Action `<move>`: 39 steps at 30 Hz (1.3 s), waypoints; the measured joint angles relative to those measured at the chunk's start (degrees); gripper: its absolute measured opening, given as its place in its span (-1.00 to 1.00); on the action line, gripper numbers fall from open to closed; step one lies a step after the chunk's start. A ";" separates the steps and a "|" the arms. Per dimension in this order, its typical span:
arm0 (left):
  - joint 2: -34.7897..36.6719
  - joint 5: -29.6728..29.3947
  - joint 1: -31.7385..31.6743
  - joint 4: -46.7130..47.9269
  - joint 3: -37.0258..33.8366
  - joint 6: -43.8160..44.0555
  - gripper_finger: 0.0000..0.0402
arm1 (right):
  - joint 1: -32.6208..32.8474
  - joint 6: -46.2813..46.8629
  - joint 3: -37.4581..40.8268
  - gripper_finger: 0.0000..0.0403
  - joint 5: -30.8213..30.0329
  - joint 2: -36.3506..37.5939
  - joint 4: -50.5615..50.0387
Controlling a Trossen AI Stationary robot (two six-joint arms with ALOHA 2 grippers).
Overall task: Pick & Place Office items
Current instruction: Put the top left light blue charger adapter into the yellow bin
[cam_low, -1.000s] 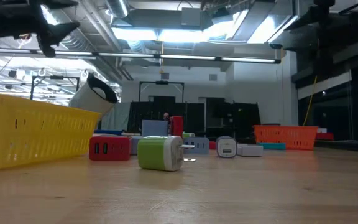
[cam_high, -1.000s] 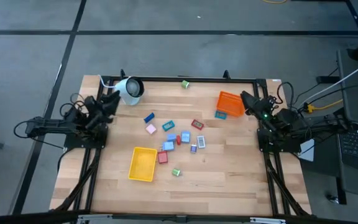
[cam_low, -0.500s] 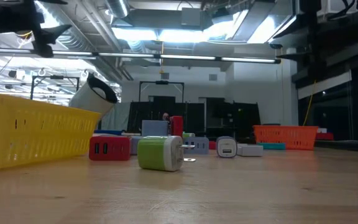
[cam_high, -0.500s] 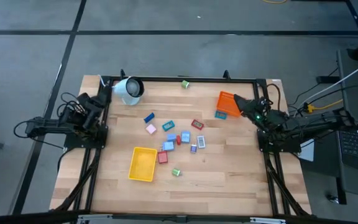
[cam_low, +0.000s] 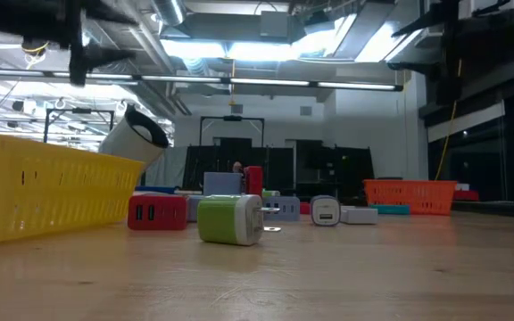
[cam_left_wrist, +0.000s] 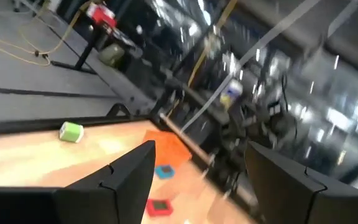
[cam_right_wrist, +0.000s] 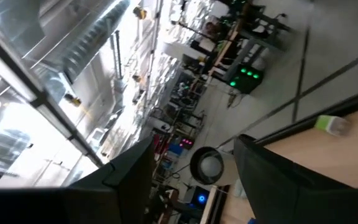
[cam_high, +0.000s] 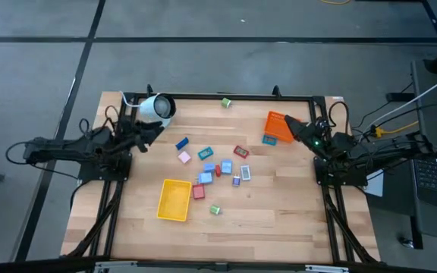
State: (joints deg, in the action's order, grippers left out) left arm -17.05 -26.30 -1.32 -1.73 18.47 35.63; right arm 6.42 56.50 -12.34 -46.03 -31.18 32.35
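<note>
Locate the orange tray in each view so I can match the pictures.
High view: orange tray at the table's far right.
Low view: right of middle, far back.
Left wrist view: seen between the fingers.
Right wrist view: not in it.
Shared landmark: green piece at the far edge.

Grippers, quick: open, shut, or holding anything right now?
Left gripper: open, empty, over the table's left side by the white round device.
Right gripper: open, empty, by the orange tray.

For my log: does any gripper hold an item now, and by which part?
Nothing is held. The left gripper and right gripper are both open, with nothing between the fingers.
</note>
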 joint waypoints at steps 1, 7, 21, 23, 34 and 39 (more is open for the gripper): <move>-2.81 1.20 -0.02 1.99 3.36 -2.26 0.23 | 0.00 -0.18 0.00 0.12 0.40 0.00 0.56; -25.44 3.79 -0.02 19.97 23.18 -16.67 0.39 | 0.00 -0.17 0.00 0.12 1.49 0.04 1.37; -69.44 19.81 -2.60 36.86 53.04 -33.57 0.46 | 0.00 0.01 0.00 0.13 4.79 0.07 3.29; -71.89 21.04 -2.73 40.02 54.10 -33.49 0.46 | 0.00 -0.01 0.00 0.13 5.83 0.07 3.70; -76.37 26.25 1.51 40.52 54.44 -28.59 0.46 | 0.00 -1.51 0.00 0.12 9.45 0.07 3.70; -78.66 24.47 1.70 40.71 54.37 -27.29 0.46 | 0.00 -1.72 0.00 0.12 9.65 0.07 3.68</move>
State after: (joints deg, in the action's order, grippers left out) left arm -95.71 -1.83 0.37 38.98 72.84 8.35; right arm 6.42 54.79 -12.34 -36.38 -31.11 36.03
